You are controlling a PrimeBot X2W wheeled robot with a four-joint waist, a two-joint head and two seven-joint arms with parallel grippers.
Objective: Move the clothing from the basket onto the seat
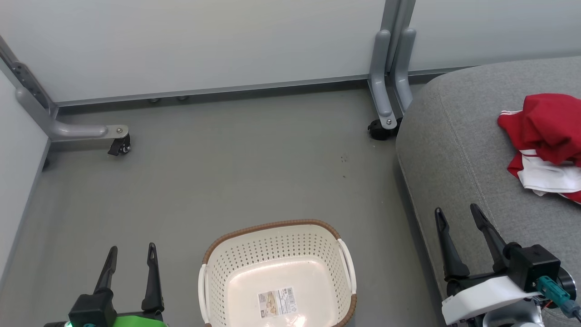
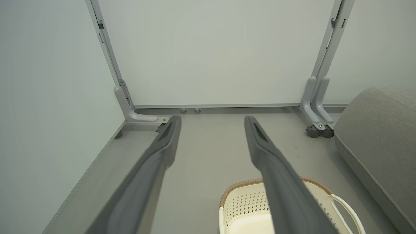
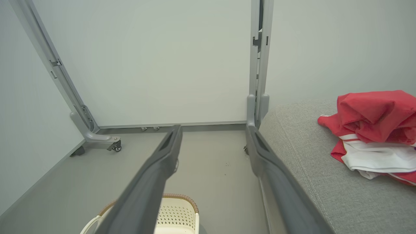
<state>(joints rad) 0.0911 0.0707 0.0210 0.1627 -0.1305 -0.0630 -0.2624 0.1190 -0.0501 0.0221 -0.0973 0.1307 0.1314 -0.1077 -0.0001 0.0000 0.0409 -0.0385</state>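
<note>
Head view: both pairs of long dark fingers stand spread wide apart, the left gripper point(image 1: 132, 247) over the smooth grey floor point(image 1: 227, 159), the right gripper point(image 1: 456, 209) at the edge of the large grey fabric seat point(image 1: 454, 150). Between the two grippers sits one cream-white perforated plastic basket point(image 1: 272, 225) with a brown rim, its bare bottom showing one paper label point(image 1: 277, 302). One heap of bright red clothing point(image 1: 547, 131) with white trim lies on the seat, well apart from the basket.

Bright red clothing point(image 1: 547, 125) with white stripes, right of frame; cream perforated basket point(image 1: 272, 254), brown rim; grey seat point(image 1: 458, 150).
</note>
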